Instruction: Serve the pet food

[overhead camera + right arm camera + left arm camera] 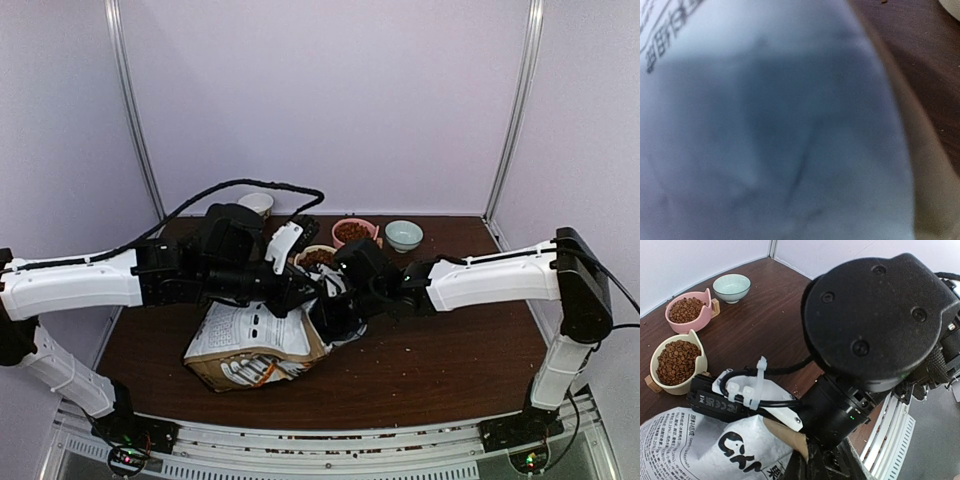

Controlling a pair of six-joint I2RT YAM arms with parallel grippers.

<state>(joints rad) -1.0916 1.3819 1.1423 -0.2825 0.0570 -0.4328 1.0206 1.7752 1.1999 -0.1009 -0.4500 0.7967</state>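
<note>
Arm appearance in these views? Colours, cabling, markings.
Both have white link shells, left arm and right arm, with black joints and wrists. A black cable loops above the left arm. The left wrist view shows a round black housing with visible screws, and white zip ties on a white bracket.

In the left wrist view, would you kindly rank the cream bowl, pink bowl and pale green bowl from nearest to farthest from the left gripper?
From the left gripper:
1. cream bowl, left side, beside the bag
2. pink bowl, upper left, behind it
3. pale green bowl, top, farthest back
</note>
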